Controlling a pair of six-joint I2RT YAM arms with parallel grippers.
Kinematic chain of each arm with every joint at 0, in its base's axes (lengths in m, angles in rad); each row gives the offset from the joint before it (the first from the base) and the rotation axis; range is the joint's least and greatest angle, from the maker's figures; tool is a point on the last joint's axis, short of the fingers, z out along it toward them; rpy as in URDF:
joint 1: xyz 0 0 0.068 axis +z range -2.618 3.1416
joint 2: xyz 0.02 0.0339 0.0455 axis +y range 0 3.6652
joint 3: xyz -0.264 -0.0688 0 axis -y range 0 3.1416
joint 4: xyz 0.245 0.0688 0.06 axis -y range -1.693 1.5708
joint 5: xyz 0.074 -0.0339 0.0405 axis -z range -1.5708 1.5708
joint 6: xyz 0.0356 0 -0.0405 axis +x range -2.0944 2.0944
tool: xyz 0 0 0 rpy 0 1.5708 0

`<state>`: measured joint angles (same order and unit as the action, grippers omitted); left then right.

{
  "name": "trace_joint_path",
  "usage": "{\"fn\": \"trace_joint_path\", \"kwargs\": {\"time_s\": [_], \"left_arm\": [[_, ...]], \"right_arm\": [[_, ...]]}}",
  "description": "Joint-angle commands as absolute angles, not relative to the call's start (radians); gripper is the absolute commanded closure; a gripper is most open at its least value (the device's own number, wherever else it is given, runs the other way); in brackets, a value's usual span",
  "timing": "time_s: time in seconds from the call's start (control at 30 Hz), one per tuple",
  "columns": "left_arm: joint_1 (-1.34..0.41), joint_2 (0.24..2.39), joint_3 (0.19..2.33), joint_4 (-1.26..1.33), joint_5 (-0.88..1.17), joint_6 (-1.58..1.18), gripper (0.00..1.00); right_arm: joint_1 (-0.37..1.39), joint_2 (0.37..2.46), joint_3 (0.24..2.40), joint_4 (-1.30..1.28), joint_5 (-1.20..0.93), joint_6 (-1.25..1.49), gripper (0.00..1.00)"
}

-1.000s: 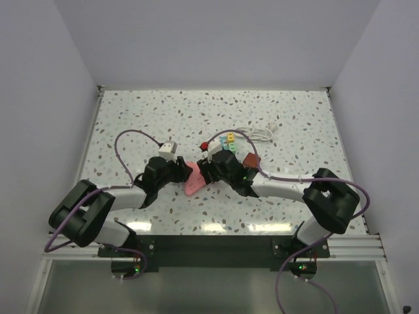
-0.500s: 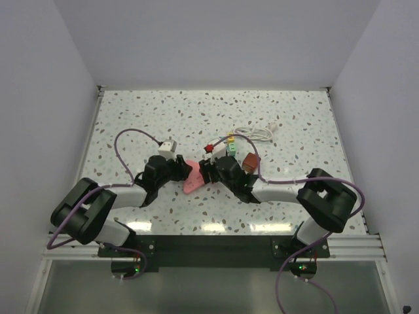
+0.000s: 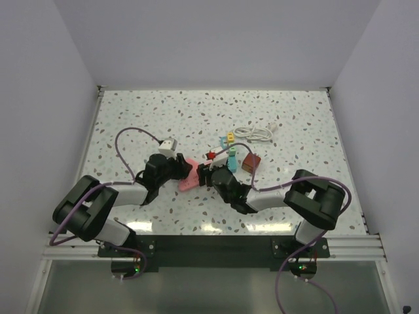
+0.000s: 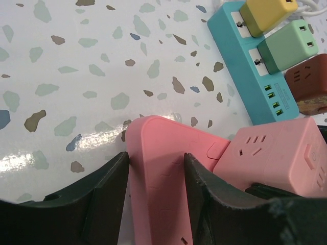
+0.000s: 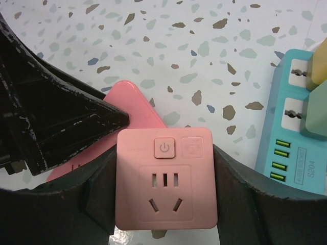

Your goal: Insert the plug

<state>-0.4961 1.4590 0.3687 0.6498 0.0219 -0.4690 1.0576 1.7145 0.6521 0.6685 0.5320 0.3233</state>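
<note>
Table (image 3: 131, 111) speckled, both arms now bunched at centre of the top view. Right arm has swung inward over the last second, elbow folding left, dragging its load toward the left arm; red star piece (image 3: 210, 156) shifted with it, cluster stayed put. Means the two pink parts are being brought together, mating likely in progress, not seated from what I can see.

Left gripper (image 4: 153, 173) clamped on pink flat plug body (image 4: 161, 168), lower centre of its wrist view, fingers touching both sides. Right gripper (image 5: 166, 204) clamped on pink socket cube (image 5: 166, 176), lower centre, socket face up.

Teal power strip (image 4: 250, 66) at upper right of the left wrist view, yellow adapter (image 4: 268, 13) and green adapter (image 4: 288, 46) plugged in, brown block (image 4: 309, 89) beside. White cable (image 3: 256, 133) behind. The strip sits just beside the cube, crowding the right side.
</note>
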Motion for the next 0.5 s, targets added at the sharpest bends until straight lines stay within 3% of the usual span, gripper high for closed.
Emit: {"fn": "trace_joint_path", "kwargs": {"time_s": [0.0,0.47], "left_arm": [[-0.48,1.502,0.364,0.545,-0.008,-0.436,0.5],[-0.46,1.522,0.368,0.543,-0.005,-0.443,0.53]], "right_arm": [[1.129,1.907,0.512,0.239,0.38,0.495,1.0],[1.236,2.055,0.529,0.227,0.474,0.601,1.0]]}}
